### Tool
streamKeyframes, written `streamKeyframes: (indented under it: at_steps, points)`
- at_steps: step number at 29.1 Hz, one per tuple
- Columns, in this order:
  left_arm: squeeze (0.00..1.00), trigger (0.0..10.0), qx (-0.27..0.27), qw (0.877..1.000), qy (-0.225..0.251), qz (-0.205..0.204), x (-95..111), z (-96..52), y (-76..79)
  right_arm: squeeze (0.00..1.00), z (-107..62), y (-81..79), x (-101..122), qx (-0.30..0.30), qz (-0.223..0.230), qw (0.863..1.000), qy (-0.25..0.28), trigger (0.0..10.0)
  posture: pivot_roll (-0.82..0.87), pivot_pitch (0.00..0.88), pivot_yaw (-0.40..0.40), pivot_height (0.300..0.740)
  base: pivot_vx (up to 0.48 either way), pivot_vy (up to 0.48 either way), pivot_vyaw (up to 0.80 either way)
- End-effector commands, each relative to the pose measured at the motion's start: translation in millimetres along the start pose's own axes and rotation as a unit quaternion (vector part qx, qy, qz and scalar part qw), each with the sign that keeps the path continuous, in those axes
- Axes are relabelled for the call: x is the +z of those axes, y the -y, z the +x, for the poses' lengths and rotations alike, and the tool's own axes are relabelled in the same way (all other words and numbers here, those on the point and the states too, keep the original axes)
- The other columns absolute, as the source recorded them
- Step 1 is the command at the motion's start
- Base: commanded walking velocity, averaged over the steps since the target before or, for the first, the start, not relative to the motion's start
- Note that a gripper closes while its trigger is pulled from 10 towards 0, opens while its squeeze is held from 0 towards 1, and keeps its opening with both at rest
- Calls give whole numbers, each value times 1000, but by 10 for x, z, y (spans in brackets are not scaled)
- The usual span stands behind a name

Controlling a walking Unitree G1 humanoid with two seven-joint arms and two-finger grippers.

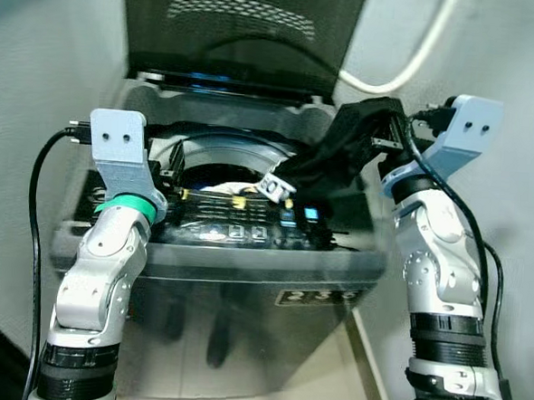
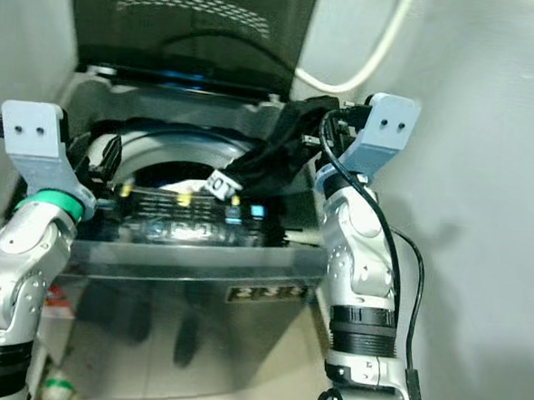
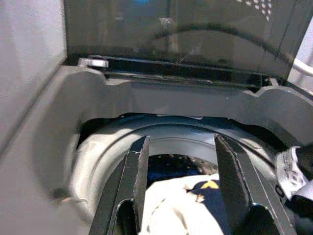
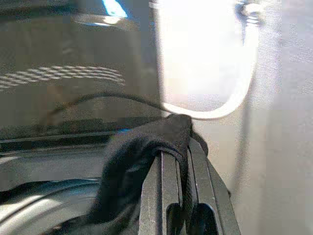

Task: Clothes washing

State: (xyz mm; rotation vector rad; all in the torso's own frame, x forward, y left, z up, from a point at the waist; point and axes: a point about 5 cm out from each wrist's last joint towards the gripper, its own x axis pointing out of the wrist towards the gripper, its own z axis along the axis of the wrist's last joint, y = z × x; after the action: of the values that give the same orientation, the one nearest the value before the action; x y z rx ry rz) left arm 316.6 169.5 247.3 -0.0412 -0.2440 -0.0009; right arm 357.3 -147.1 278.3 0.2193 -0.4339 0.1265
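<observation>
R gripper [image 4: 177, 161] closed tight on black garment [image 1: 342, 155], held above right rim of washing machine [image 1: 245, 262], cloth hanging toward drum. L gripper [image 3: 183, 171] spread wide, empty, over drum w/ white clothes [image 3: 171, 205] inside.

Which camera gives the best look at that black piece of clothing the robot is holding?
The left eye view: the black garment hangs whole from the right gripper over the washer. The right eye view shows the same; the right wrist view, its pinched end; the left wrist view, its tag.
</observation>
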Motion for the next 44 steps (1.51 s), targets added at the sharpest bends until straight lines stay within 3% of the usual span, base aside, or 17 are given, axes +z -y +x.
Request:
streamKeyframes:
  at_steps: [1, 7, 15, 26, 33, 35, 38, 39, 41, 43, 44]
  points:
    - [0, 10000, -8, 1000, 5, -5, 14, -14, 58, 0, 3, 35, 2, -5, 3, 1000, 1, 10000, 59, 19, -64, 740, 0, 0, -800]
    - [0, 10000, -3, 1000, 9, -7, 17, -26, 44, 0, 7, -14, -7, 10, -5, 1000, 0, 10000, 59, 20, -68, 740, 0, 0, -601]
    - [0, 10000, 4, 999, 21, -23, 27, -53, 41, 0, 4, -81, -48, 36, -13, 999, -11, 10000, 56, 24, -83, 740, 0, 474, 0]
    - [0, 10000, 14, 999, 38, -19, 58, -66, 43, 0, 23, -282, -79, 107, -10, 994, -25, 10000, 54, 27, -99, 740, 0, 0, 0]
    - [0, 10000, 16, 999, 41, -20, 70, -63, 43, 0, 33, -330, -70, 120, -6, 992, -24, 10000, 56, 22, -104, 740, 0, 0, 0]
    - [0, 10000, 19, 999, 44, -16, 75, -52, 17, 0, 222, -535, 211, 142, 94, 985, 25, 10000, 52, 16, -85, 740, 0, 0, 0]
    - [0, 10000, 19, 999, 45, -14, 79, -46, 11, 0, 293, -598, 335, 149, 128, 979, 45, 10000, 52, 16, -85, 740, 0, 0, 0]
    - [0, 10000, 19, 999, 46, -13, 80, -36, 0, 0, 434, -700, 569, 163, 153, 972, 75, 10000, 44, 18, -70, 740, 0, 0, 0]
    - [0, 10000, 14, 999, 45, -5, 79, -15, -7, 0, 682, -936, 1265, 212, 182, 946, 161, 10000, 40, 20, -63, 740, 0, 0, 0]
    - [0, 10000, 14, 999, 45, -5, 79, -15, -7, 0, 682, -936, 1265, 212, 182, 946, 161, 10000, 40, 20, -63, 740, 0, 0, 0]
    - [0, 10000, 13, 999, 46, -2, 88, -11, -9, 0, 740, -994, 1626, 238, 240, 920, 200, 10000, 57, 24, -74, 740, 0, 0, 0]
